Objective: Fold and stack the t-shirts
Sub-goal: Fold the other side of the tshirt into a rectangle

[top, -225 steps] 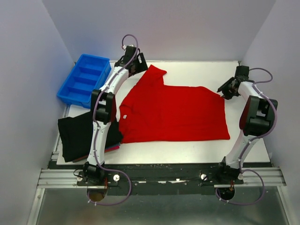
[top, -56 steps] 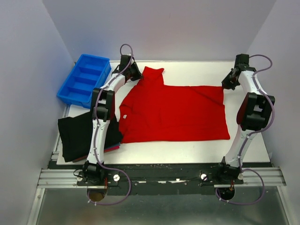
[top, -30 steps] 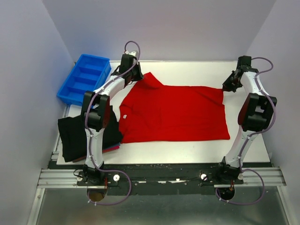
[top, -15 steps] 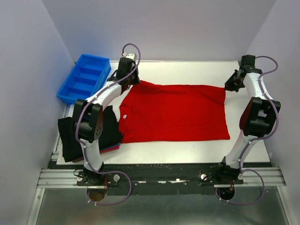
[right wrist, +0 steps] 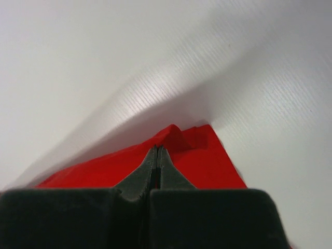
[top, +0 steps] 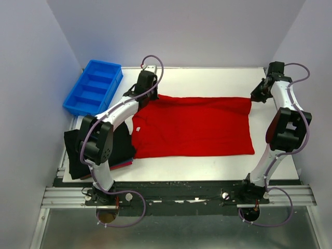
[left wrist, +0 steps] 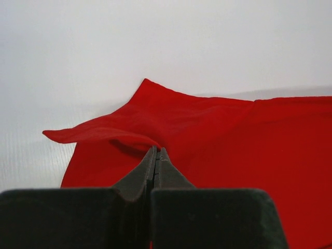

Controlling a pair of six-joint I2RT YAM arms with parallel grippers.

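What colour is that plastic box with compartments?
Bright blue; the bin shows best in the top external view.

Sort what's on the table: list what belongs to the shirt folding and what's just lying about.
Job in hand:
red t-shirt, far edge pinched by left hand and right hand
folded black t-shirt
dark-red t-shirt peeking from under it

Lying about:
blue bin

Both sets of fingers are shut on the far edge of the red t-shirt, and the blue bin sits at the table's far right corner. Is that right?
Not quite. The blue bin sits at the far left corner, not the right, as the top external view shows. The rest holds: the left fingers and the right fingers are shut on the far edge of the red t-shirt.
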